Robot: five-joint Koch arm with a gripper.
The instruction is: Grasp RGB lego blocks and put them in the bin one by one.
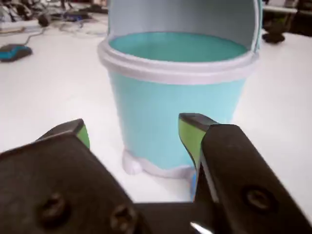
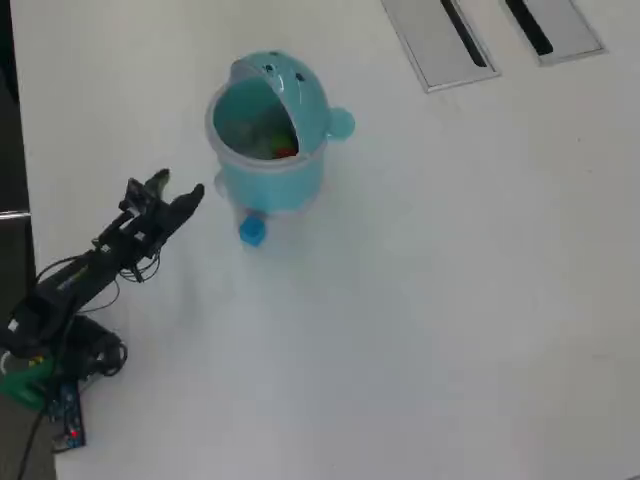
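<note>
In the overhead view the gripper [image 2: 180,188] sits at the left, jaws part open and holding nothing. Just right of it stands the one bin [image 2: 300,95], with one red block [image 2: 285,152] and, it seems, one yellow-green block [image 2: 262,143] inside. One blue block [image 2: 251,232] lies on the table [image 2: 450,300] near the bin's base. Blue looks the last pick: the gripper must swing nearer and descend.

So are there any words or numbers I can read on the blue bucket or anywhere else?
No, none can be read in either view.
The bin: no letters, only two dark dots on its hood.
The blue block: plain.
The pincer: green pads, no writing.
The panels at the table's far edge: dark slots, no text visible.
</note>
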